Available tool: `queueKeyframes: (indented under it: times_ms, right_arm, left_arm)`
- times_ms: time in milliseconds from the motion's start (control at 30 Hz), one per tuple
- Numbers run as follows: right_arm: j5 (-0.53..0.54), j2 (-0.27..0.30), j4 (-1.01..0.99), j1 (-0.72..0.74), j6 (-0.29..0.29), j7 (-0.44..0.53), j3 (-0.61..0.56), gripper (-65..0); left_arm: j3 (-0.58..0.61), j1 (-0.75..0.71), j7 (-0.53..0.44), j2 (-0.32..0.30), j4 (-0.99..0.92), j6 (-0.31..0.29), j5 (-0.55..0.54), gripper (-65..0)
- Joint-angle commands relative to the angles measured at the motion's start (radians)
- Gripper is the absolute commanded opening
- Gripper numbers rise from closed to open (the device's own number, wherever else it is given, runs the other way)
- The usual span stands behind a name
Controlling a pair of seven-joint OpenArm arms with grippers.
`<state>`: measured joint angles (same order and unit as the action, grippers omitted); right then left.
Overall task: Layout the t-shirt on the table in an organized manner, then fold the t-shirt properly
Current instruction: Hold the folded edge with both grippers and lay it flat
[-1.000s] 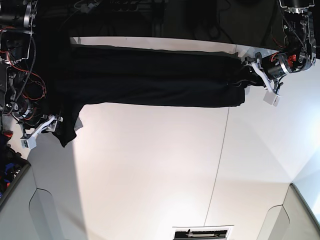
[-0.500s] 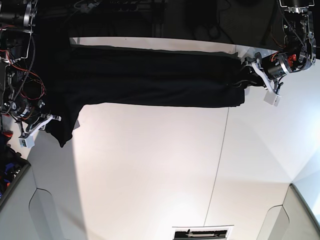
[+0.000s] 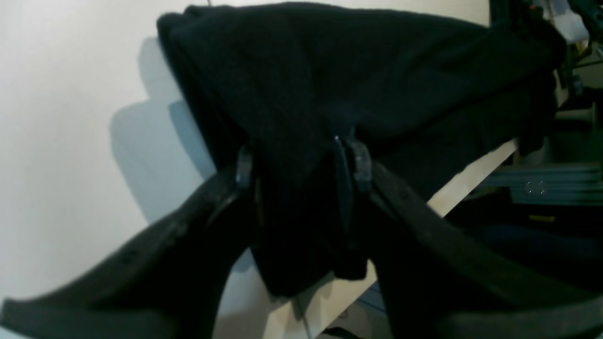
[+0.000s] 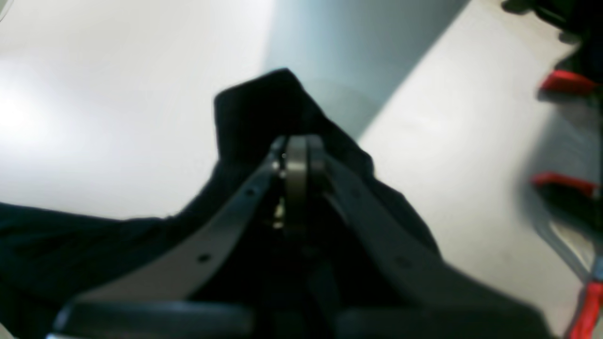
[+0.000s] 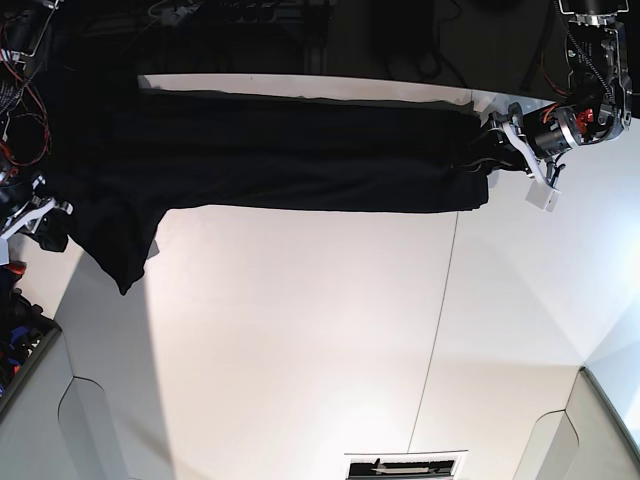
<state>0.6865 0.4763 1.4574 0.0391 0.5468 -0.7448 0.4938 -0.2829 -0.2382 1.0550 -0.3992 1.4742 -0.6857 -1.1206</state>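
Observation:
The black t-shirt (image 5: 300,160) lies stretched in a long band along the far edge of the white table (image 5: 300,330), with one corner hanging toward me at the left. My left gripper (image 5: 492,150) holds its right end. In the left wrist view a thick bunch of the t-shirt (image 3: 353,70) sits between the fingers of the left gripper (image 3: 297,162). My right gripper (image 5: 55,225) is at the shirt's left end. In the right wrist view, the right gripper (image 4: 294,160) is shut above the t-shirt (image 4: 254,108).
A thin dark seam (image 5: 440,300) crosses the tabletop right of centre. Grey corner panels (image 5: 80,420) flank the near side, with a labelled slot (image 5: 405,465) at the near edge. Red parts (image 4: 565,84) lie beyond the table's left side. The table edge (image 3: 471,183) runs just past my left gripper.
My right gripper has closed and moved up over the shirt's left end. The left arm has stayed put.

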Motion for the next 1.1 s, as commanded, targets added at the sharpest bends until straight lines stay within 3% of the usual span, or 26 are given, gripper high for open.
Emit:
queueKeyframes:
  times_ms: [0,33,67,167,200,267,567,800,1067]
  right_arm:
    - [-0.020,0.025,0.012,0.017,0.003,0.054,0.016,-65.0]
    - [-0.059,0.026,0.010,0.019,0.001,0.083,0.017,-65.0]
    - [-0.089,0.027,0.006,0.021,-0.001,0.111,0.016,-60.9]
    - [-0.130,0.028,-0.018,0.039,-0.022,0.146,0.015,-37.8]
    - [-0.132,0.028,-0.040,0.053,-0.027,0.147,0.011,-32.3]
    - [-0.140,0.028,-0.112,0.093,-0.027,0.150,-0.001,-27.4]
    - [-0.146,0.026,-0.513,0.312,0.003,0.203,-0.184,-27.5]
    - [-0.091,0.019,-0.522,0.332,0.004,0.195,-0.340,-27.5]
    - [-0.057,0.019,-0.521,0.332,0.029,0.157,-0.360,-27.7]
  left_arm:
    - [-0.006,0.008,-0.011,-0.014,0.013,-0.012,-0.028,-40.1]
    - [-0.006,0.008,-0.011,-0.014,0.013,-0.012,-0.028,-40.1]
    - [-0.006,0.008,-0.011,-0.014,0.013,-0.012,-0.028,-40.1]
    - [-0.006,0.008,-0.011,-0.014,0.013,-0.012,-0.028,-40.1]
    - [-0.006,0.008,-0.011,-0.014,0.013,-0.012,-0.028,-40.1]
    - [-0.005,0.008,-0.011,-0.014,0.013,-0.012,-0.027,-40.1]
    - [-0.005,0.002,-0.014,-0.016,0.013,-0.012,-0.020,-40.1]
    - [-0.005,0.003,-0.019,-0.016,0.013,-0.012,-0.019,-40.1]
    - [-0.005,0.003,-0.030,-0.016,0.013,-0.012,-0.019,-40.1]
